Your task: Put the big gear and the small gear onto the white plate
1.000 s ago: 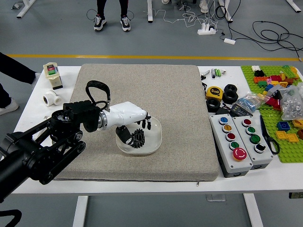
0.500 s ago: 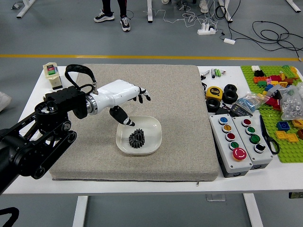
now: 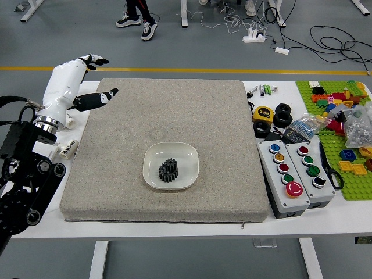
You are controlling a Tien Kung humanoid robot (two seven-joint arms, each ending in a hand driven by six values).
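Left robot hand (image 3: 67, 81) at the grey mat's (image 3: 218, 116) 10 o'clock corner, palm end over the tabletop (image 3: 46, 224). Holds nothing: thumb (image 3: 93, 101) spread well apart from the fingers (image 3: 93, 60).

Black gears (image 3: 168, 170) sit as one toothed cluster on the white plate (image 3: 189, 157), near its middle, inside the rim. Overlap and dark colour hide the join; cannot tell whether the small one rests on the big one or beside it, nor make out any clear long axis.

Key relation: from the hand, plate and gears lie well apart, between 4 and 5 o'clock. The hand's own long axis runs wrist to fingertips toward 1 o'clock, so it does not face them. Only the left arm shows, so it is the nearer; right arm out of view.

Judgement: placing looks done, if both gears are in that cluster. Next move likely a retreat toward 9 o'clock, no regrasp. Swinging back toward 4 risks knocking the cluster.
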